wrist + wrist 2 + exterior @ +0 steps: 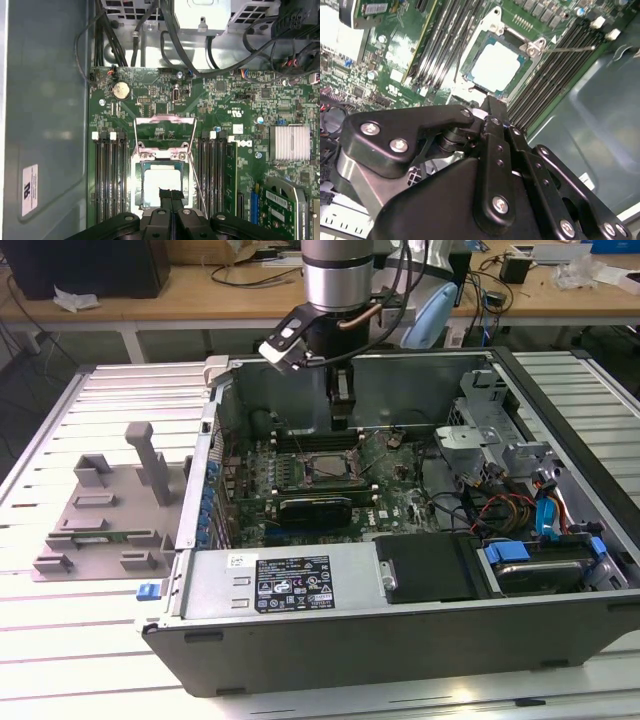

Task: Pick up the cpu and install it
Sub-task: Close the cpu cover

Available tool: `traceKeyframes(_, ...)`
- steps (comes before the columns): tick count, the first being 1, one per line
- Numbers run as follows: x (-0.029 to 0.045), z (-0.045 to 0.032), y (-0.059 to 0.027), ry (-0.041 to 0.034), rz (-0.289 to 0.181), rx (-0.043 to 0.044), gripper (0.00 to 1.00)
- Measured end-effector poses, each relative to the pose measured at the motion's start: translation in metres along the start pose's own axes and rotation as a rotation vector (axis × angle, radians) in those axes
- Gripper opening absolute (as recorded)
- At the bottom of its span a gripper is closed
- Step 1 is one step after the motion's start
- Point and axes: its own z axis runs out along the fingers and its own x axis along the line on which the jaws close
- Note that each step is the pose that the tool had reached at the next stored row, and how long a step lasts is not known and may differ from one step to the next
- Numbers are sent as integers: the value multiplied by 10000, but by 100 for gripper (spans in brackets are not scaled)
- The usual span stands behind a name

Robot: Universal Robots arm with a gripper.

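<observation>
The cpu (pixel 496 65), a small silvery-white square, lies flat inside the motherboard socket (pixel 162 182) in both wrist views. The socket's metal load plate (pixel 165 131) is flipped open beside it. My gripper (pixel 170 193) hangs directly over the socket edge, its two black fingers pressed together with nothing between them. In the second wrist view the fingertips (pixel 490 104) end at the cpu's near edge; whether they touch it I cannot tell. In the exterior view the gripper (pixel 342 418) reaches down into the open computer case (pixel 560 440) above the socket (pixel 322 468).
Memory slots (pixel 110 180) flank the socket on both sides. A long black card (pixel 315 508) lies just in front of it. Cables and drive bays (pixel 520 510) fill the case toward the exterior view's right. A grey fixture block (pixel 105 505) stands on the table outside the case.
</observation>
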Motion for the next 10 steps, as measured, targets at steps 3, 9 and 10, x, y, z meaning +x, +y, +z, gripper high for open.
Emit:
traceKeyframes(3, -1, 3, 79, 0, -2, 0, 11)
traceKeyframes(9, -3, 10, 251, 1, 1, 0, 11)
traceKeyframes(10, -3, 11, 271, 1, 0, 0, 11)
